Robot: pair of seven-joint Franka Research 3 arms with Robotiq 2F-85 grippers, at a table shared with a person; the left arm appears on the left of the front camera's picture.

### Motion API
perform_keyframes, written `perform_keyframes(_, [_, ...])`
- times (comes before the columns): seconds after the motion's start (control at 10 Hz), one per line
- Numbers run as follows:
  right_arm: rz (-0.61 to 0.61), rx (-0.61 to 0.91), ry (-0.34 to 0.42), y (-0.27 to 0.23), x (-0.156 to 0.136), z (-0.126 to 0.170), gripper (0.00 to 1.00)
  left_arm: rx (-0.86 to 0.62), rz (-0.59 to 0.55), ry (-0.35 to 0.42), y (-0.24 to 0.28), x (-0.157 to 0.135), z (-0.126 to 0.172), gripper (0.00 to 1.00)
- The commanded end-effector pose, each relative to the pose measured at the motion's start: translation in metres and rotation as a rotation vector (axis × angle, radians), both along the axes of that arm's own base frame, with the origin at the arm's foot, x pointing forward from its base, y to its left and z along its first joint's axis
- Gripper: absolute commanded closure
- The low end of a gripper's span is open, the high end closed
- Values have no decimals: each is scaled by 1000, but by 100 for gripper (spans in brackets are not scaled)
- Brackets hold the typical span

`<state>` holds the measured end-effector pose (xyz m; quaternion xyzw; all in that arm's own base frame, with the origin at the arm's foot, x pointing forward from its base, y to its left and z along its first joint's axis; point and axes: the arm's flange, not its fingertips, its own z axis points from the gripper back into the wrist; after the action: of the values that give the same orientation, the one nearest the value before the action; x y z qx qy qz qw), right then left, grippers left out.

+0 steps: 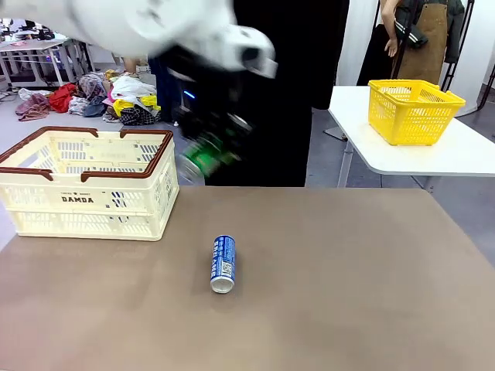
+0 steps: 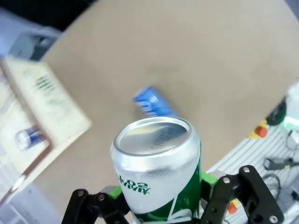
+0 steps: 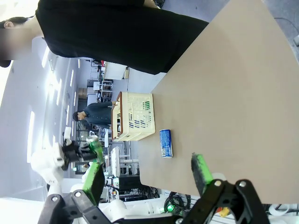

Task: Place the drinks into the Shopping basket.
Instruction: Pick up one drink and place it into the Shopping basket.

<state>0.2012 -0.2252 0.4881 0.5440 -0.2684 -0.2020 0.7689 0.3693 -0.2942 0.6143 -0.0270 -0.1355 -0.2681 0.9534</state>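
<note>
My left gripper (image 1: 207,143) hangs blurred above the table's far edge, just right of the Shopping basket (image 1: 85,182), shut on the green drink can (image 1: 199,158). In the left wrist view the green can (image 2: 156,172) stands between the green pads of that gripper (image 2: 159,189), silver end facing the camera. The blue drink can (image 1: 223,263) lies on its side mid-table, also seen as the blue can (image 2: 152,102) (image 3: 166,143). My right gripper (image 3: 147,175) is open and holds nothing, well back from the cream basket (image 3: 133,116).
A person in black stands at the far side (image 1: 286,93). A yellow mesh basket (image 1: 414,110) sits on a white side table at the right. A small blue and silver object (image 2: 29,137) shows by the cream basket's rim; I cannot tell what it is.
</note>
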Motion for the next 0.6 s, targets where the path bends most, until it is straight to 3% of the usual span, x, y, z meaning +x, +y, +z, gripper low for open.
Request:
perform_keyframes(0.0, [4, 7, -41, -1, 3, 2, 0, -114, 110, -8, 127, 22, 15, 100])
perform_keyframes(0.2, [4, 7, -41, -1, 3, 2, 0, -126, 238, -40, 256, 40, 23, 100])
perform_keyframes(0.3, [4, 7, -41, -1, 3, 2, 0, -162, 343, -1, 309, 51, 13, 100])
perform_keyframes(0.5, [4, 7, -41, -1, 3, 2, 0, -219, 405, 30, 340, 54, 1, 100])
